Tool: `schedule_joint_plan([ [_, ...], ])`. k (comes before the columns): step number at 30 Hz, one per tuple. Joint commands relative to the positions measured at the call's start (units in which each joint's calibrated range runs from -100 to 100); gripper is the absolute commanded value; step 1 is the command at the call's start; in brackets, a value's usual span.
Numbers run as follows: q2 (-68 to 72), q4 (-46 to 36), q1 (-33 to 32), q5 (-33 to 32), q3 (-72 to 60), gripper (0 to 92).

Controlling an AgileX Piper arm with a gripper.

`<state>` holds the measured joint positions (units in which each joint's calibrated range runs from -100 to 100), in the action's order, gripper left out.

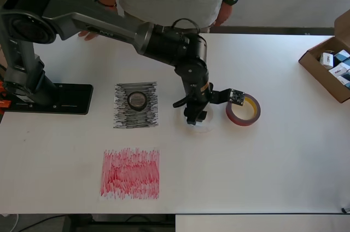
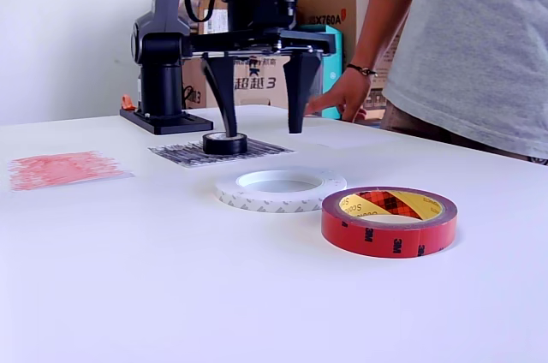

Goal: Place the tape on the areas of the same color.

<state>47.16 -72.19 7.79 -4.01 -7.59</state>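
In the overhead view, the small black-grey tape roll [image 1: 136, 100] lies flat on the square paper sheet scribbled with black lines [image 1: 136, 105], near its middle. Below it on the white tabletop [image 1: 273, 166] lies the square sheet scribbled with red [image 1: 130, 173], with nothing on it. The dark-red tape roll with a yellowish inner face [image 1: 244, 110] lies flat to the right, and the black arm's pincer [image 1: 195, 116] hangs over the large white tape roll [image 1: 201, 125], which is mostly hidden beneath it; a plain white sheet cannot be made out. In the exterior view, the pincer [image 2: 260, 119] stands released, its two dark fingers [image 2: 224, 93] spread wide and clear above the white roll [image 2: 281, 189], touching nothing. The red roll [image 2: 389, 222] lies just beside the white one, nearer the camera, while the black roll [image 2: 225, 143] sits on its scribbled sheet [image 2: 184, 153] behind.
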Motion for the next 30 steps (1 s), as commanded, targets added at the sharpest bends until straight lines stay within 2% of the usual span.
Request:
schedule_joint_plan([
  [1, 0.5, -1.8, 1.9, 1.1, -0.2, 71.7],
  [12, 1.4, -1.8, 5.0, 1.8, 0.1, 71.7],
  [30, 5.6, -1.3, 3.9, 1.2, -0.2, 71.7],
])
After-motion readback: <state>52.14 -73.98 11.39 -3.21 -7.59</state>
